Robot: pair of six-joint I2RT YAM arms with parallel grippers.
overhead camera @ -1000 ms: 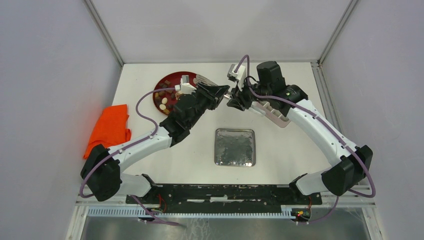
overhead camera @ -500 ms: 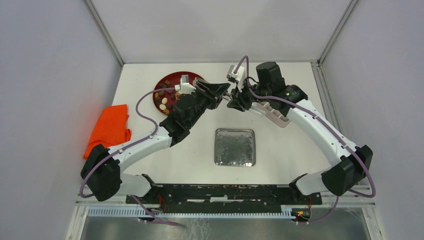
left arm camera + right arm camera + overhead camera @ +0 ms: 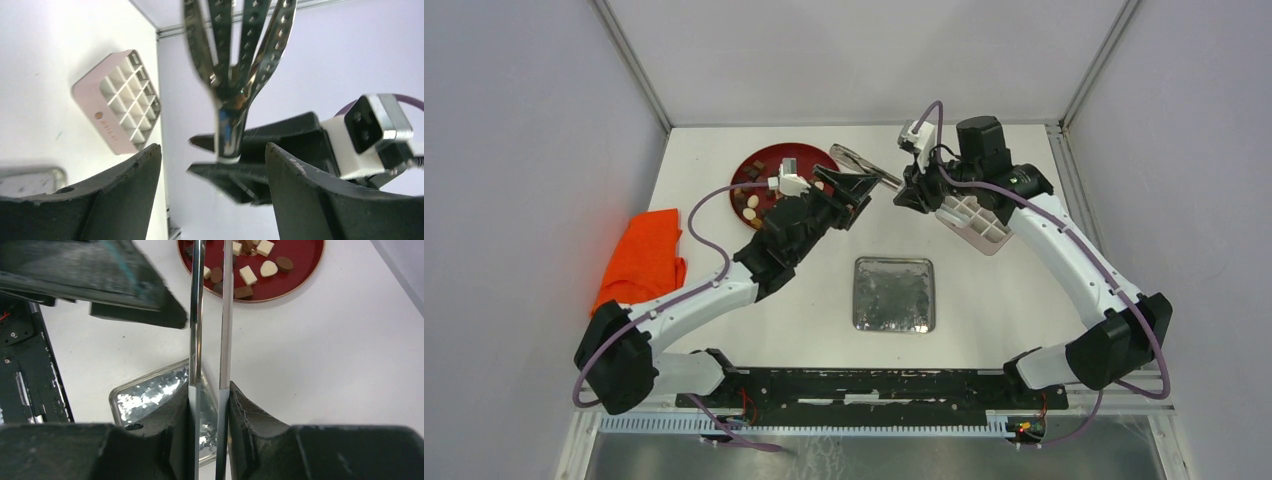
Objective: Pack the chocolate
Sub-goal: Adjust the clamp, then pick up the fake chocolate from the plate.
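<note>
The chocolate pieces [image 3: 752,200], dark brown, light brown and cream-white, lie on the round dark-red plate [image 3: 769,155] at the back left, and show in the right wrist view [image 3: 247,275]. The pale pink grid box [image 3: 976,215] lies under my right arm, its compartments empty in the left wrist view [image 3: 120,107]. My right gripper [image 3: 907,192] is shut on metal tongs [image 3: 864,162] that point toward the plate; both tong arms sit between its jaws [image 3: 210,387]. My left gripper [image 3: 861,185] is open and empty, close to the tongs [image 3: 232,90].
A shiny square metal tray [image 3: 894,293] lies in the middle of the table, below both grippers. An orange cloth [image 3: 642,255] lies at the left edge. The tray also shows in the right wrist view [image 3: 145,392].
The grippers were together at the tongs; now the right gripper has drawn back slightly to the right with the tongs, and the left gripper stands open, still close to them.
</note>
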